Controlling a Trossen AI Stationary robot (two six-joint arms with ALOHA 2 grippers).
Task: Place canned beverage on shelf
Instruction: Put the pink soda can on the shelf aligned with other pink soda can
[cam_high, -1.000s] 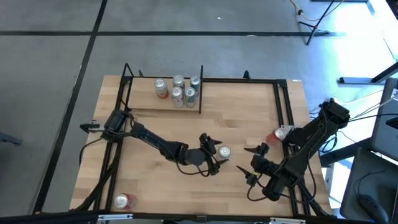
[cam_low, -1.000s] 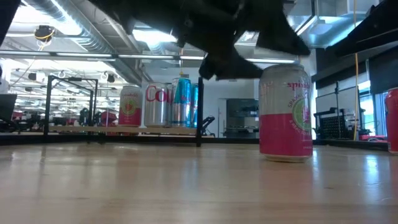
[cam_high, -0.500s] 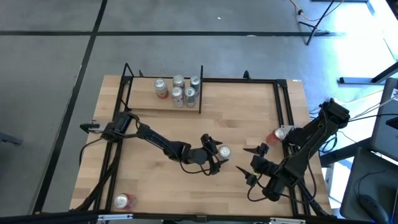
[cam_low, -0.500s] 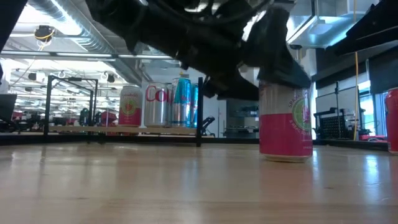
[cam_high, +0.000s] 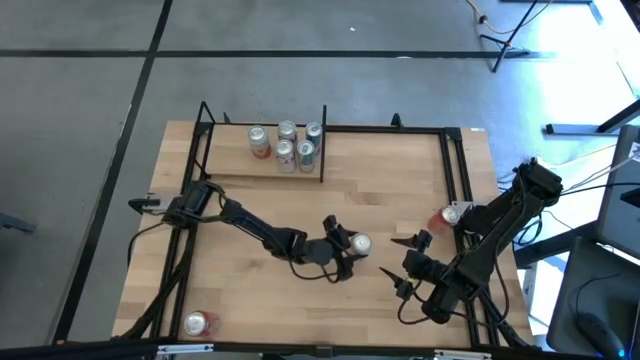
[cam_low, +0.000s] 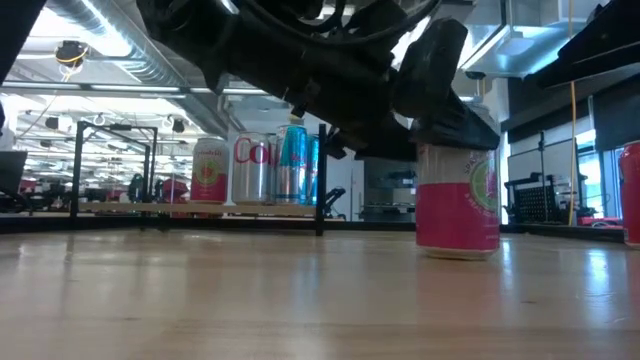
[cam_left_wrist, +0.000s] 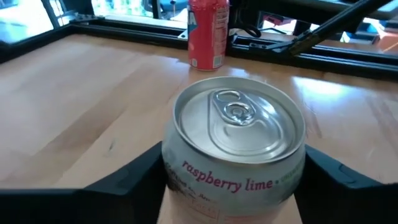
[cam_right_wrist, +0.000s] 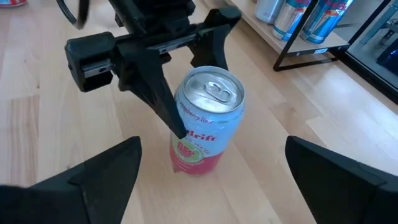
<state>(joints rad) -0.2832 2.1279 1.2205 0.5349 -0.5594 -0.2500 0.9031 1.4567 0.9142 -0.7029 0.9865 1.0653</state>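
My left gripper (cam_high: 350, 246) brackets the upright pink-and-silver raspberry-lime can (cam_high: 360, 244) between spread jaws, not yet clenched; I should squeeze squarely high on the body before lifting toward the light-wood shelf (cam_high: 235, 160). My right gripper (cam_high: 408, 263) waits, jaws spread.

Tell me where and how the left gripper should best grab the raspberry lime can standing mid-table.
Grip the raspberry lime can across its round side wall, high on the body, coming in level from the side. It stands upright on the table, and the left gripper already has a finger on each flank.
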